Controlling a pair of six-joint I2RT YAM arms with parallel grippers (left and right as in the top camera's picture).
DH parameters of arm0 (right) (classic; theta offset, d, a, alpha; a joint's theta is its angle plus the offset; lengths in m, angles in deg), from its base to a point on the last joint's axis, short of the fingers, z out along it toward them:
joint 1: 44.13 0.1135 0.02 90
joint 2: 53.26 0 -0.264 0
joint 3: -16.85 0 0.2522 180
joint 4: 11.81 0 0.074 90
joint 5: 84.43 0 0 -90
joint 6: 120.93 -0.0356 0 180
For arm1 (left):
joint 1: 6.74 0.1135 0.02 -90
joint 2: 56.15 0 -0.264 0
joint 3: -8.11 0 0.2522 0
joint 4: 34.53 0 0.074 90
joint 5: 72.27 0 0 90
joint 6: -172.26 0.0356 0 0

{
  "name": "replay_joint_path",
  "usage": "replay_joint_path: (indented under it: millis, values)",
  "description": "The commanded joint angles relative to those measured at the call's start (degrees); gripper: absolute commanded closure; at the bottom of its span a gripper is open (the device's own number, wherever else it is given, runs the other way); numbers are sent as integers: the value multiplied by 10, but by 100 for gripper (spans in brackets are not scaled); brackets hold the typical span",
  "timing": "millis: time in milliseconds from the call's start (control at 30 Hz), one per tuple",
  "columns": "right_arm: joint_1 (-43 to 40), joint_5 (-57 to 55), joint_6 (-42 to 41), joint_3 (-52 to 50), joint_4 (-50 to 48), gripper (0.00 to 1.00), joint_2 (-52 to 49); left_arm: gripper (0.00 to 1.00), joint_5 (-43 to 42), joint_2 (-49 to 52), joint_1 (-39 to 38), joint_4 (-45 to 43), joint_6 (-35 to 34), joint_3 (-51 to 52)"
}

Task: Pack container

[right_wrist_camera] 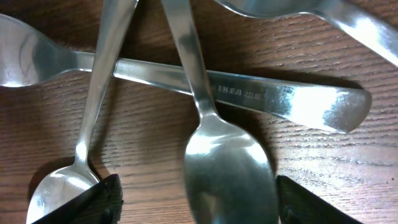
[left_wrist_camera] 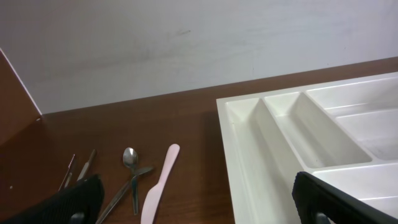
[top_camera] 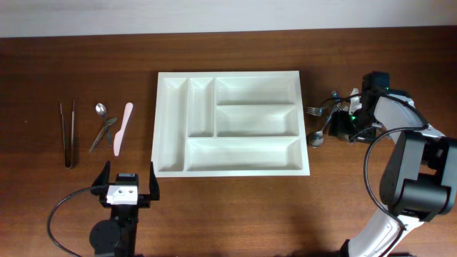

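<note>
The brown wooden table [top_camera: 271, 214] fills the overhead view. The white five-compartment cutlery tray [top_camera: 228, 173] lies at the centre of the frame. At lower left, just below the tray's corner, the left gripper [top_camera: 129, 182] stands spread wide above bare wood. At the right edge, the right gripper [right_wrist_camera: 194, 202] has its fingers apart on either side of the bowl of a steel spoon [right_wrist_camera: 227, 168], which lies among crossed cutlery. A pink spreader [top_camera: 123, 128] lies at left.
</note>
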Motion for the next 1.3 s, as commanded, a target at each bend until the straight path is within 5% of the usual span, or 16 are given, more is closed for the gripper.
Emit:
replay_joint_path:
  millis: [0,367,767,967,1133,1267]
  values:
    - [-2,5,-2,1,-3,27,-7,1,-8,-5,3,2,5,2]
    - [-2,3,-2,1,-3,58,-7,1,-8,-5,3,2,5,2]
    - [-2,3,-2,1,-2,82,-7,1,-8,-5,3,2,5,2]
    - [-2,1,-2,1,-3,80,-7,1,-8,-5,3,2,5,2]
    - [-2,1,-2,1,-9,43,-7,1,-8,-5,3,2,5,2]
    - [-1,8,16,1,-31,36,-7,1,-8,-5,3,2,5,2]
